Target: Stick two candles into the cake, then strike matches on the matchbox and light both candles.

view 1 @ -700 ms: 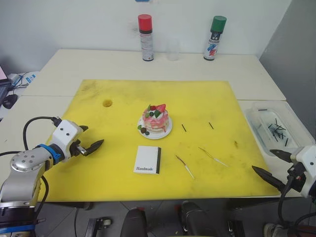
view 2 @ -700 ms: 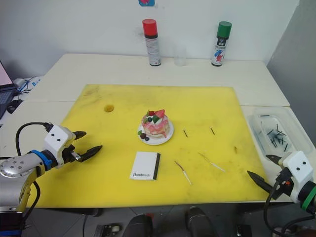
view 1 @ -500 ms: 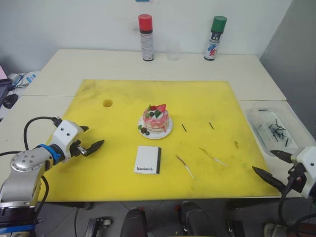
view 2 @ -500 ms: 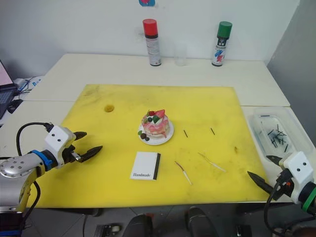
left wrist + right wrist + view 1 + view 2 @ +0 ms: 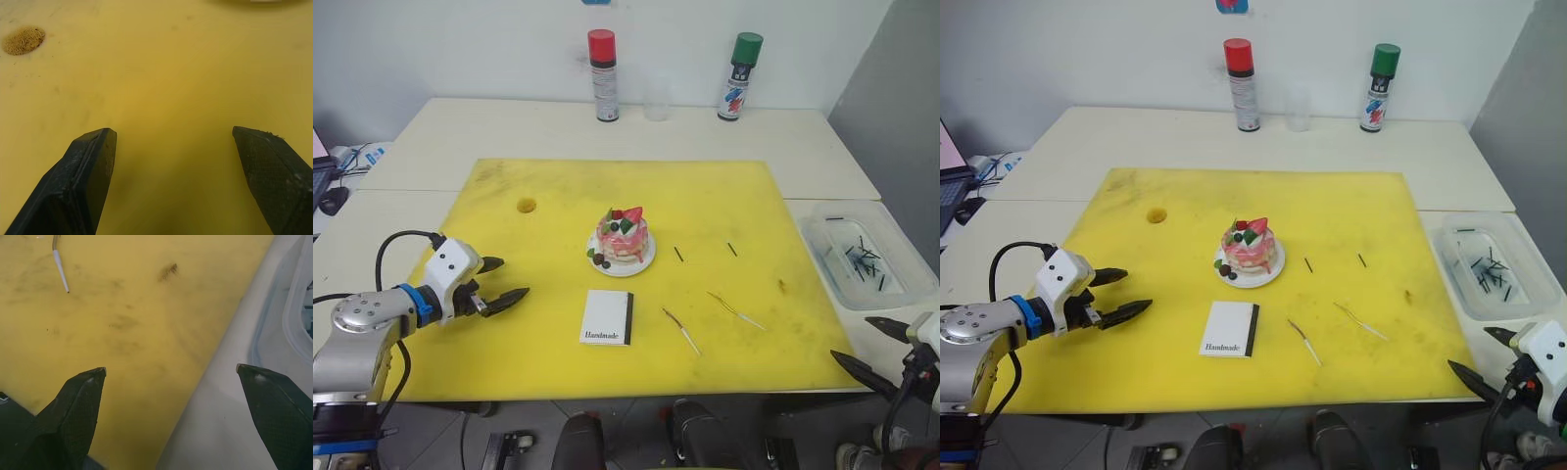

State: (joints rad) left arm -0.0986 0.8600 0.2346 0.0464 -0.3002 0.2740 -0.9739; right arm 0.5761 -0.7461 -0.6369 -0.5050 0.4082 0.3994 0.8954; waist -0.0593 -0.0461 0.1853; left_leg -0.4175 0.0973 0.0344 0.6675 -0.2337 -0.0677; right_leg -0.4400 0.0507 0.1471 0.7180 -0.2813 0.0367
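Both my fingers spread open, empty. Two thin pale candles lie on yellow mat right of white "Handmade" matchbox; small pink-white cake sits beyond. Right fingers should pinch one candle mid-length, low and square.

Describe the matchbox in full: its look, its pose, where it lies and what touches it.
The matchbox is a flat white rectangular box with "Handmade" in dark script near its front edge and a dark strip along its right side. It lies flat and closed on the yellow mat, in front of the cake and apart from it. Neither gripper touches it.
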